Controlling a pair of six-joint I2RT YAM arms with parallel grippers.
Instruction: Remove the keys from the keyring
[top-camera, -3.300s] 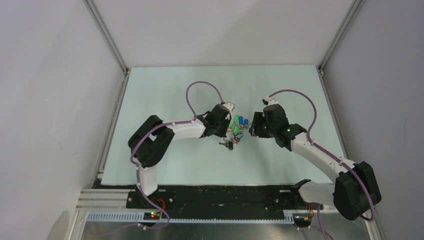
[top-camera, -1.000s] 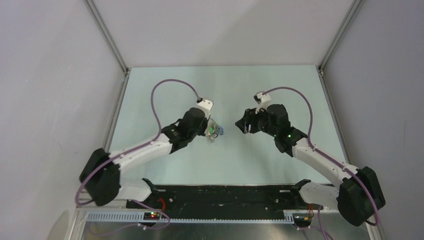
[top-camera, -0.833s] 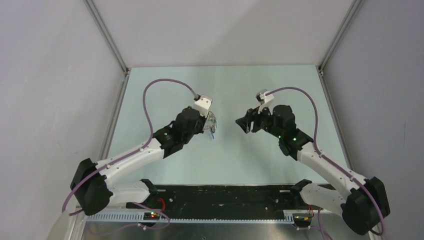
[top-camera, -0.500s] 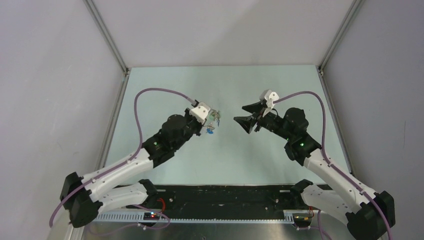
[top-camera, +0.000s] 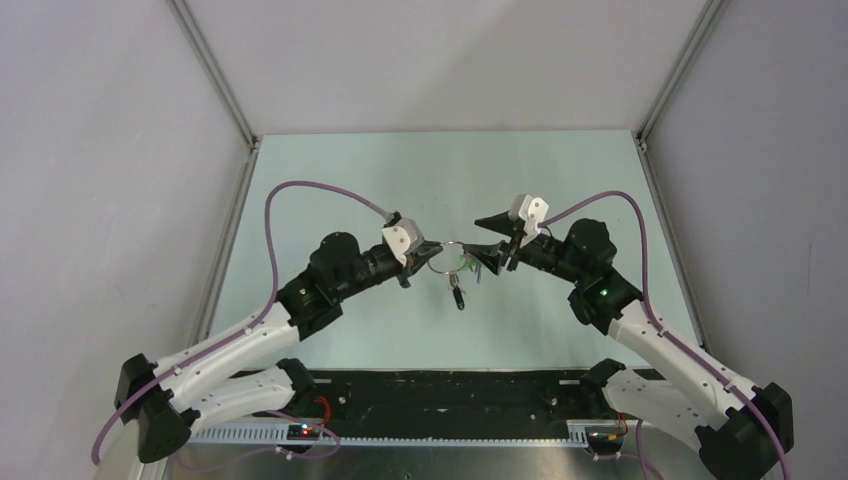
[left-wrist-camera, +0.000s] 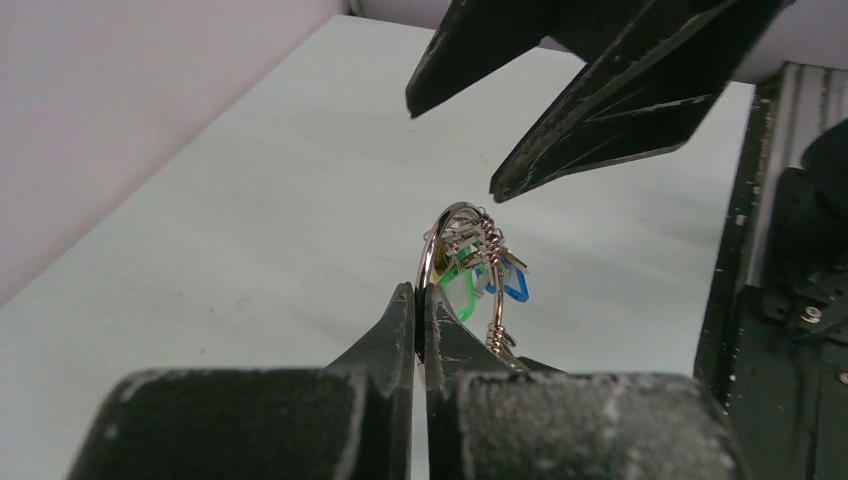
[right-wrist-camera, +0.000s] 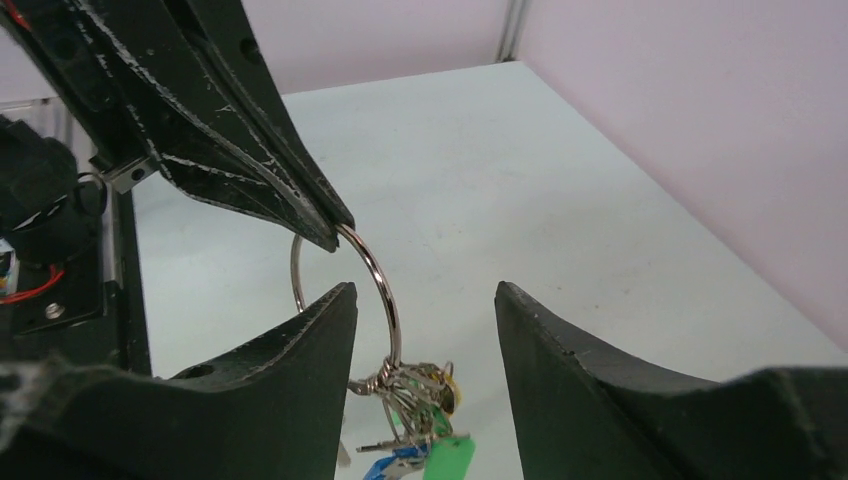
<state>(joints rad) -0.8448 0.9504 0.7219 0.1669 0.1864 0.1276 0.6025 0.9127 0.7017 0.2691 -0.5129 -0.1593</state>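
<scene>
My left gripper (top-camera: 421, 256) is shut on the keyring (top-camera: 446, 256), a thin silver wire ring held above the table; the left wrist view shows the ring (left-wrist-camera: 443, 232) pinched between its closed tips (left-wrist-camera: 416, 300). The keys (top-camera: 459, 280) with green, blue and yellow heads hang bunched from the ring's far side (left-wrist-camera: 487, 272). My right gripper (top-camera: 488, 243) is open, facing the left one, its jaws near the ring (right-wrist-camera: 378, 276) and the keys (right-wrist-camera: 425, 415). It touches neither.
The pale green table (top-camera: 520, 170) is walled by grey panels on three sides. The black base rail (top-camera: 440, 392) runs along the near edge. Purple cables loop over both arms.
My left gripper has lifted the keyring off the table. My right gripper has risen, turned towards it and come up near the ring and keys.
</scene>
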